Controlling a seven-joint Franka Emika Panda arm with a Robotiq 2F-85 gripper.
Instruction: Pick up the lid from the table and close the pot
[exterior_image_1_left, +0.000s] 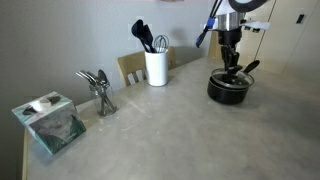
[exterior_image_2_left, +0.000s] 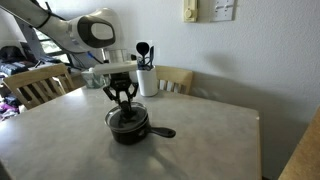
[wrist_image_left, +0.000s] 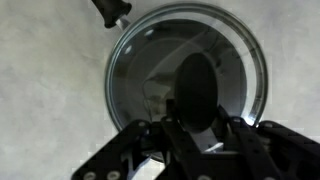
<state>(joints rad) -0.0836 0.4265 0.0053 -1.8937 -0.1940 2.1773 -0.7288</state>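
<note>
The black pot (exterior_image_1_left: 229, 90) stands on the grey table (exterior_image_1_left: 170, 130); it also shows in an exterior view (exterior_image_2_left: 130, 127), with its long handle (exterior_image_2_left: 163, 131) pointing sideways. The glass lid (wrist_image_left: 140, 70) with its metal rim lies over the pot's mouth and fills the wrist view. Its black knob (wrist_image_left: 195, 75) sits between my fingers. My gripper (wrist_image_left: 195, 125) is straight above the pot, pointing down, in both exterior views (exterior_image_1_left: 231, 65) (exterior_image_2_left: 122, 100). Its fingers are closed against the knob on both sides.
A white utensil holder (exterior_image_1_left: 156, 67) with black tools stands at the table's back edge. A bunch of metal spoons (exterior_image_1_left: 98, 88) and a tissue box (exterior_image_1_left: 48, 120) are further along the table. Wooden chairs (exterior_image_2_left: 35, 85) (exterior_image_2_left: 175, 78) stand around the table.
</note>
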